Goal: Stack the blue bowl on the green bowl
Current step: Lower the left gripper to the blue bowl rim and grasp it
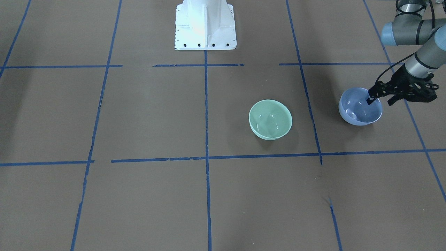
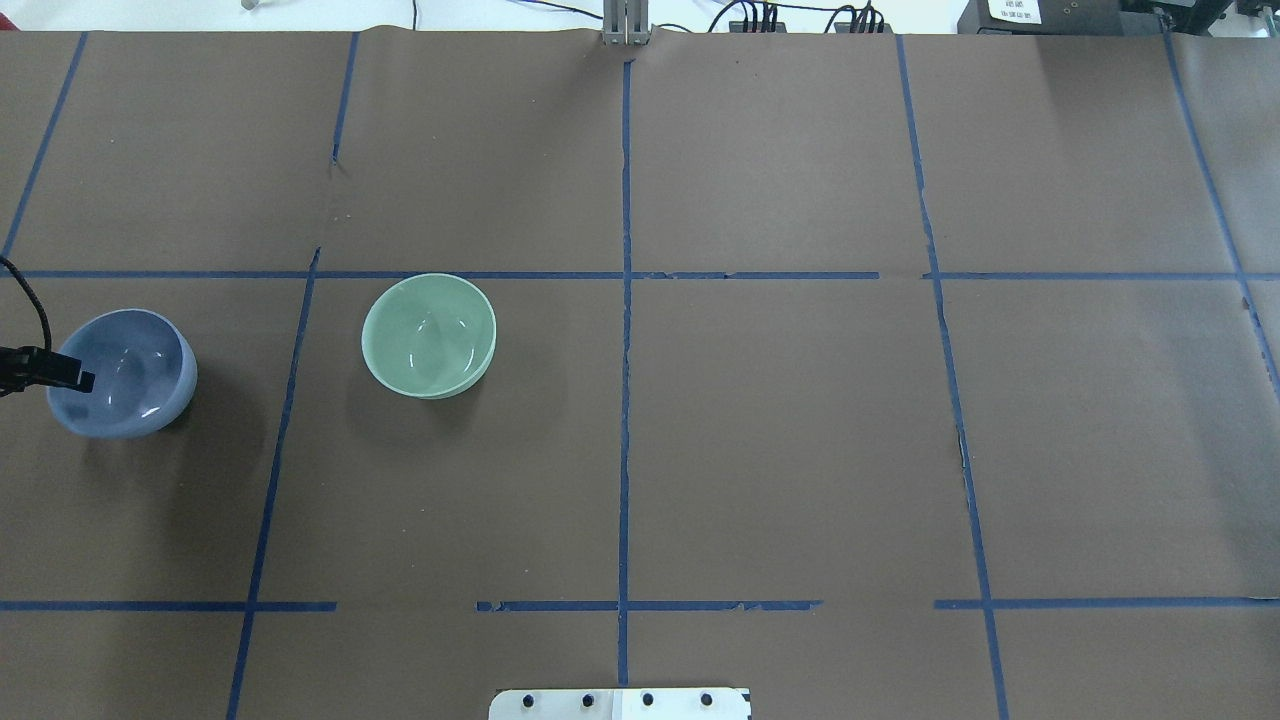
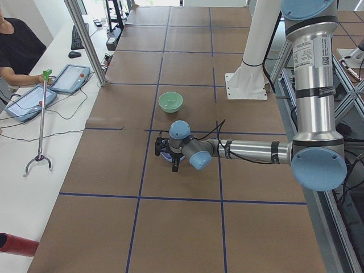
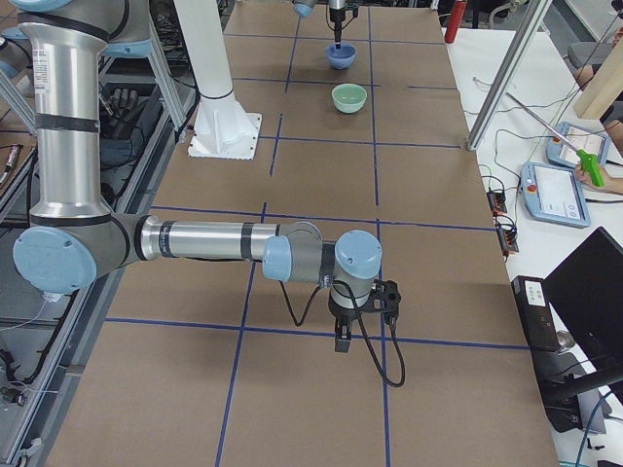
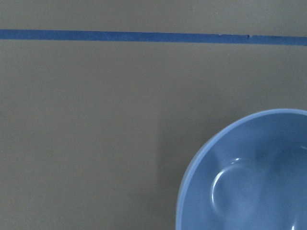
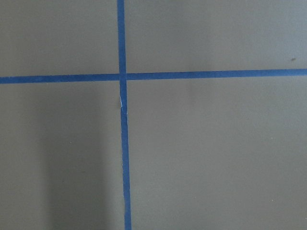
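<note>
Periwinkle glaze marks the blue bowl (image 1: 359, 115) in the front-facing view, resting on the brown table (image 1: 139, 115) directly beneath the left gripper (image 1: 380, 101). The jaws are spread astride the bowl's rim: one finger (image 1: 370, 99) dips inside, the other stays outside the wall. The green bowl (image 1: 270, 119) sits upright, well apart from the gripper, beyond the blue bowl's opposite side.

From overhead, a single dark finger reaches in from the frame's edge with its tip over the blue bowl's hollow. The green bowl lies farther out, across a blue tape line (image 2: 285, 400).

In the left side view, the near arm's wrist covers most of the blue bowl, and the green bowl stands beyond the gripper.

In the right side view, the right gripper (image 4: 343, 341) points down over the table, far from both bowls. Its jaws are spread wide.

The left wrist camera shows the blue bowl's rim and interior in its lower right corner.
</note>
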Controlling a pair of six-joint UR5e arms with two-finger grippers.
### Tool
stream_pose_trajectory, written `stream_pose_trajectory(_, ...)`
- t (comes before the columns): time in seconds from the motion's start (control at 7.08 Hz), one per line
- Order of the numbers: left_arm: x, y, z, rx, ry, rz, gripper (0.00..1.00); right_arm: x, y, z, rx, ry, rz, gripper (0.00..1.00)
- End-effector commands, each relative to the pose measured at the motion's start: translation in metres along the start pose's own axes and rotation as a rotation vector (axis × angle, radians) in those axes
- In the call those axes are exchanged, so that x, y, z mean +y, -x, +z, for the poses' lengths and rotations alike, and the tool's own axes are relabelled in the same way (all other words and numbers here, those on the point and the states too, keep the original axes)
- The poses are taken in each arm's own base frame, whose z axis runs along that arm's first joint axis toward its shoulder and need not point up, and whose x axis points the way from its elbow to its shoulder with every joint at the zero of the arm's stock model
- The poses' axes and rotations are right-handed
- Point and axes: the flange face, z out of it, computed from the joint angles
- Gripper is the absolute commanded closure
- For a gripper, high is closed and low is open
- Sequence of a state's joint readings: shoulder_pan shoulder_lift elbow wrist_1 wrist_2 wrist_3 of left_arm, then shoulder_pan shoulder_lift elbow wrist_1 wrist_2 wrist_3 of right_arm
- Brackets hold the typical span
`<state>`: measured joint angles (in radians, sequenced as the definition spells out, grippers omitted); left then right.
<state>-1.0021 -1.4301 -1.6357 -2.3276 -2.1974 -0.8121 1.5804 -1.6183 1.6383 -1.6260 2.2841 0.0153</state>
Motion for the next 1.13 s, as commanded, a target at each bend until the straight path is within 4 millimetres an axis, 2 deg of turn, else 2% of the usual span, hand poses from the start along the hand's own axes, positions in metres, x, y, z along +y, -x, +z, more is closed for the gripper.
stream_pose_trajectory(0.0,-0.001,-0.004,0.004,0.0,0.003,0.015,0.79,0.0,0.0,0.0,0.0,0.0,0.0,0.0)
stream_pose_trajectory(0.14,0.0,-0.004,0.004,0.001,0.002,0.017,1.0,0.0,0.0,0.0,0.0,0.0,0.0,0.0)
stream_pose_trajectory(0.42,0.001,-0.005,-0.004,0.021,-0.014,0.03,1.0,0.0,0.0,0.0,0.0,-0.001,0.001,0.0)
stream_pose_trajectory(0.56,0.001,-0.015,-0.023,0.04,-0.029,0.038,1.0,0.0,0.0,0.0,0.0,-0.001,0.001,0.0)
stream_pose_trajectory(0.71,0.004,-0.016,-0.043,0.095,0.015,0.033,1.0,0.0,0.0,0.0,0.0,-0.001,0.001,0.0)
stream_pose_trajectory(0.85,-0.008,-0.009,-0.082,0.11,0.001,0.04,1.0,0.0,0.0,0.0,0.0,0.0,0.0,0.0)
stream_pose_trajectory(0.99,-0.015,-0.027,-0.123,0.07,0.009,0.071,1.0,0.0,0.0,0.0,0.0,-0.001,0.001,0.0)
